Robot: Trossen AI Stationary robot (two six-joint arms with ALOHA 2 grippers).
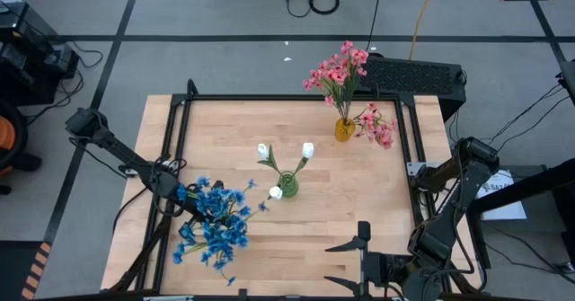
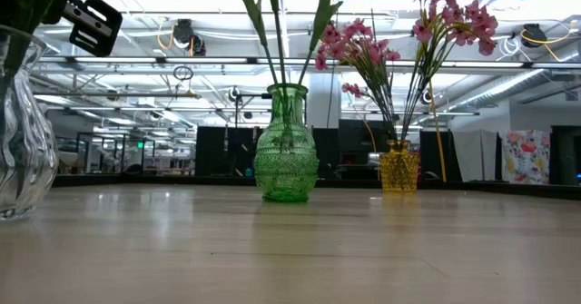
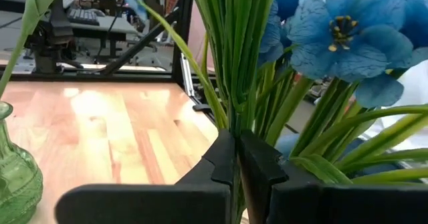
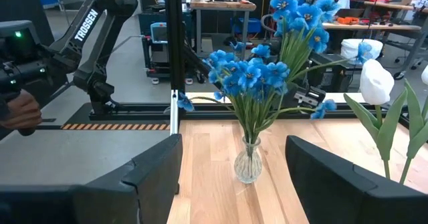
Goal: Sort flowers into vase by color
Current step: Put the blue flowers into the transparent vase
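The blue flowers (image 1: 216, 222) stand bunched in a clear glass vase (image 4: 248, 165) near the table's left front corner. My left gripper (image 1: 175, 191) reaches level into the bunch from the left and is shut on green stems (image 3: 235, 160). White flowers (image 1: 286, 162) stand in a green vase (image 2: 286, 145) at the table's middle. Pink flowers (image 1: 340, 72) stand in a yellow vase (image 1: 344, 128) at the far right. My right gripper (image 1: 359, 258) hangs open above the front edge, pointing at the blue bunch with nothing between its fingers. My left gripper pinches the blue flowers' green stems (image 3: 234, 120) between its two fingertips, below the blossoms. Whether it has one stem or several, I cannot tell. The fingers lie level, coming from the table's left, across the upright stems. The stems run down toward the clear vase's mouth (image 4: 249, 140).
A black frame rail (image 1: 269, 98) runs around the tabletop. Bare wood lies between the green vase and the front edge (image 1: 296, 247). In the low view the clear vase (image 2: 18, 141) stands close at the left.
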